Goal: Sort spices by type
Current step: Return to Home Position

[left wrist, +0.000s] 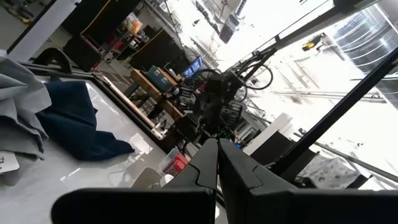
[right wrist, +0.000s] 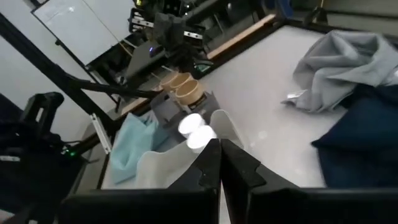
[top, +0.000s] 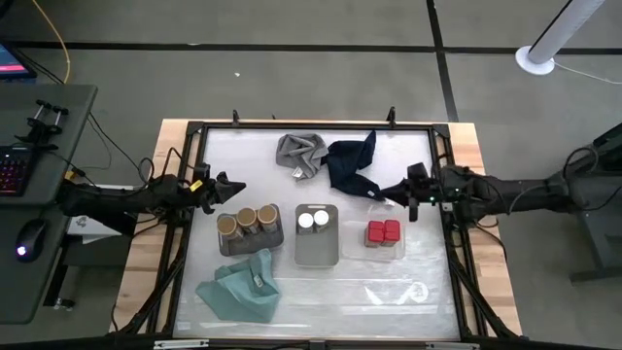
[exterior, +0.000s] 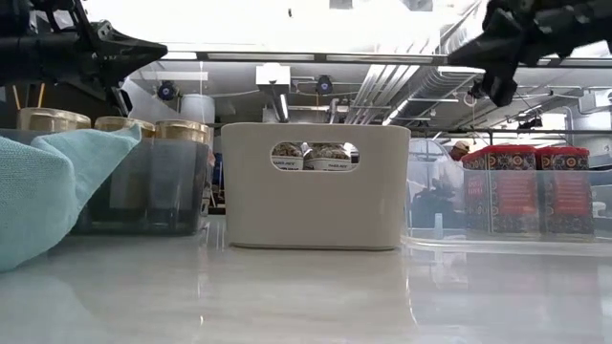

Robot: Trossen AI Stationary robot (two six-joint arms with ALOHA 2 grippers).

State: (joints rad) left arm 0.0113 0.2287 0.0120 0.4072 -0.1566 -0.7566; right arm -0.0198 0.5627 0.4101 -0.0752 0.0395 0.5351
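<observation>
A white tabletop point(top: 321, 301) in a dark frame stands on a grey floor point(top: 292, 78), with a desk point(top: 58, 107) and keyboard point(top: 12, 170) to its left. A grey cloth point(top: 301, 153), navy cloth point(top: 350, 160) and teal cloth point(top: 238, 287) lie on it. In a row, a dark bin point(top: 251, 245) holds three tan-topped jars point(top: 248, 219), a light grey bin point(top: 316, 253) two white-topped jars point(top: 313, 221), and a clear bin point(top: 384, 251) two red cans point(top: 383, 231). The left gripper point(top: 236, 188) and right gripper point(top: 385, 192) hover above opposite sides, fingers pressed together, holding nothing.
</observation>
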